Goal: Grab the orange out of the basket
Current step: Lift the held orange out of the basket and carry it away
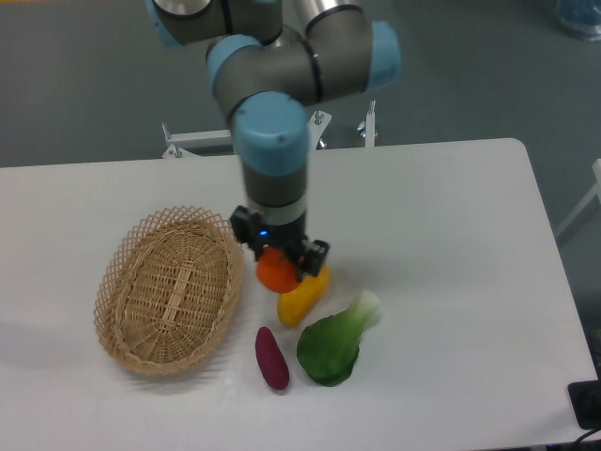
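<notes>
My gripper (279, 265) is shut on the orange (275, 272), a small bright-orange ball held in the air to the right of the basket (169, 287). The wicker basket lies on the left of the table with nothing in it. The orange hangs just above the upper end of the yellow-orange mango-like fruit (300, 296) and partly hides it. The arm's wrist covers the top of the orange.
A purple eggplant-like vegetable (272, 358) lies right of the basket's front. A green bok choy (335, 343) lies beside it. The white table's right half (451, 263) carries nothing else.
</notes>
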Motion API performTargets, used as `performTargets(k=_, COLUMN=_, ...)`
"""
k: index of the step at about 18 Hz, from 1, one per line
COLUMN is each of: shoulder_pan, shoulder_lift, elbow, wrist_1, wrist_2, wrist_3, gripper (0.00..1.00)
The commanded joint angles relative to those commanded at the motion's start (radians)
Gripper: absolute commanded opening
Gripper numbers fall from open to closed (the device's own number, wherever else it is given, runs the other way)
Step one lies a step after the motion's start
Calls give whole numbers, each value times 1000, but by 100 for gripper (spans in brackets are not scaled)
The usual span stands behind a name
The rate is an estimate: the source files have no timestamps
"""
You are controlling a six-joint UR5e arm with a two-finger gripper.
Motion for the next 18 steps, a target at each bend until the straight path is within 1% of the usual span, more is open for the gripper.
performTargets(k=2, shoulder_pan=58, shoulder_lift=8, elbow=-12, wrist_1=5, wrist_2=2, wrist_3=92, gripper=54)
performTargets(k=5, shoulder_pan=114, shoulder_lift=12, elbow=-31, wrist_1=17, wrist_2=5, wrist_3=184, gripper=53)
performTargets(k=8, shoulder_pan=189, shoulder_lift=14, elbow=-43, wrist_1=18, wrist_2=2, wrist_3=315, gripper=53)
performTargets(k=11, shoulder_pan=224, shoulder_lift=14, elbow=-41, wrist_1=20, wrist_2=3, wrist_3=385, gripper=52)
performTargets(k=13, shoulder_pan=253, shoulder_lift=8, elbow=-32, wrist_1=20, wrist_2=6, wrist_3=460, gripper=49)
performTargets(k=14, shoulder_pan=258, shoulder_lift=6, elbow=-29, wrist_1=20, wrist_2=6, wrist_3=483, gripper=49)
performTargets(k=18, shoulder_pan=270, shoulder_lift=-8, elbow=-28, wrist_1=21, wrist_2=9, wrist_3=517, gripper=49)
